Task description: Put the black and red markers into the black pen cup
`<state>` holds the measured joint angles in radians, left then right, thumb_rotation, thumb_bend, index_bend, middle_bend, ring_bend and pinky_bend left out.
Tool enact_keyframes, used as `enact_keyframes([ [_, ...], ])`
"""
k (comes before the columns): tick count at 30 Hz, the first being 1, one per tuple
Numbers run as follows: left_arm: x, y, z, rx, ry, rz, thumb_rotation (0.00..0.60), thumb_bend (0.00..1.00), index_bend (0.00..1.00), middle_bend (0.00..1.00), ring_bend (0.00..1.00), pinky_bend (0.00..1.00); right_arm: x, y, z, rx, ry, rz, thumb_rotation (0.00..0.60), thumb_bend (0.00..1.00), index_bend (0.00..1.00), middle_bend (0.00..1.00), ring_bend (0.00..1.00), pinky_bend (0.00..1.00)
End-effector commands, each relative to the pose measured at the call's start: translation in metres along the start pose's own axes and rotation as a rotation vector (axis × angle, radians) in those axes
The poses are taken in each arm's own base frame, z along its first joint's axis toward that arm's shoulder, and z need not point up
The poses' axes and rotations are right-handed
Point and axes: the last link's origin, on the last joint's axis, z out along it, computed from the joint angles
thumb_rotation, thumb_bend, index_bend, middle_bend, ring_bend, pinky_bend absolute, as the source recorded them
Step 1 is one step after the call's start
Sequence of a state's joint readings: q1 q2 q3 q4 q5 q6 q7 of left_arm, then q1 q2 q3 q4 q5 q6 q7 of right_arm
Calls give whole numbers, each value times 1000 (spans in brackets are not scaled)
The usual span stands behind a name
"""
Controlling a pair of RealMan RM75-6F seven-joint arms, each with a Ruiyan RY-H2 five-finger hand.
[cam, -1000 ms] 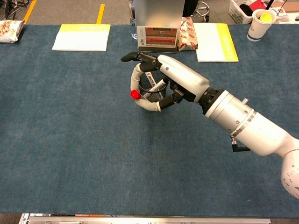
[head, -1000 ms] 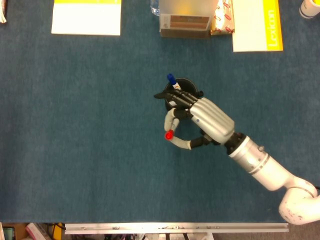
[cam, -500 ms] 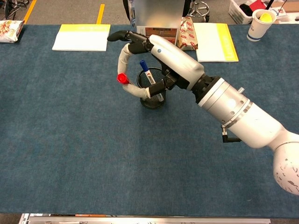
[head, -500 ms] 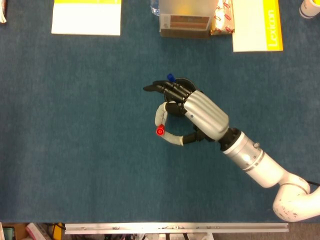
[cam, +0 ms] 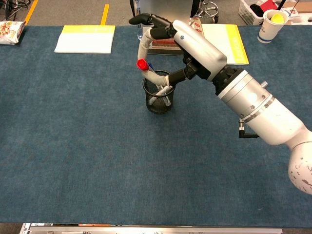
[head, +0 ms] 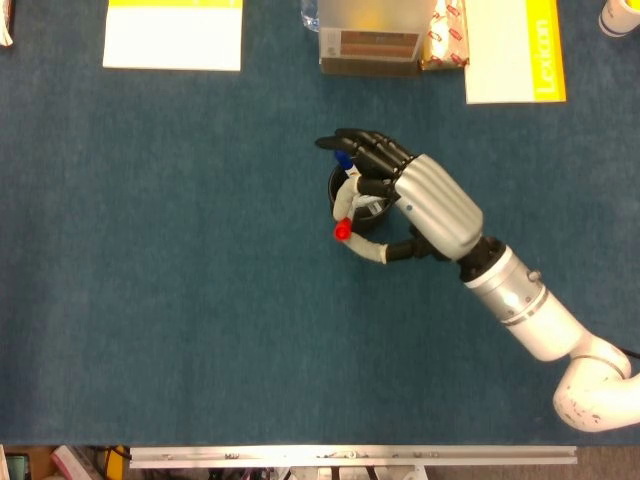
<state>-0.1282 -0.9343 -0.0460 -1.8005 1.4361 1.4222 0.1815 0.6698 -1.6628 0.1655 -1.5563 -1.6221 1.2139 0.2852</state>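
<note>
Red marker (cam: 143,65) poised over the rim of black pen cup (cam: 158,102), cap end up, lower end slanting down into the cup mouth. Judged step: dropping it in. Best done by keeping the shaft steep, centring the tip inside the rim, then easing thumb and finger apart so nothing snags the mesh or tips the cup. Another marker (cam: 161,93) already lying inside the cup, colour unclear. Right hand (head: 400,195) directly above the cup, pinching the red marker between thumb and a finger, other fingers extended past the far rim. Left hand out of sight in both views.
</note>
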Motion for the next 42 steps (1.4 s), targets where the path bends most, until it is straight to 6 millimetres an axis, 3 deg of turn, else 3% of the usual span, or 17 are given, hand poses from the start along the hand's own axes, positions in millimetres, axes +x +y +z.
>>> enact_keyframes([
  [1, 0, 0, 0, 1, 1, -1, 600, 218, 365, 11, 0, 27, -1, 5, -1, -13, 6, 4, 600, 323, 653, 162, 92, 140],
  [33, 3, -1, -1, 6, 5, -12, 600, 218, 365, 12, 0, 27, -7, 49, -14, -156, 22, 121, 600, 308, 646, 162, 92, 140],
  [36, 3, -1, -1, 5, 3, -11, 600, 218, 365, 12, 0, 27, -7, 52, -15, -165, 15, 112, 600, 207, 531, 162, 88, 139],
  [39, 3, -1, -1, 4, 1, -10, 600, 218, 365, 12, 0, 27, -5, 53, -16, -170, 9, 103, 600, 27, 324, 160, 78, 136],
  [42, 2, -1, -1, 4, -1, -8, 600, 218, 365, 12, 0, 27, -3, 54, -17, -173, -2, 94, 600, 0, 138, 148, 65, 126],
])
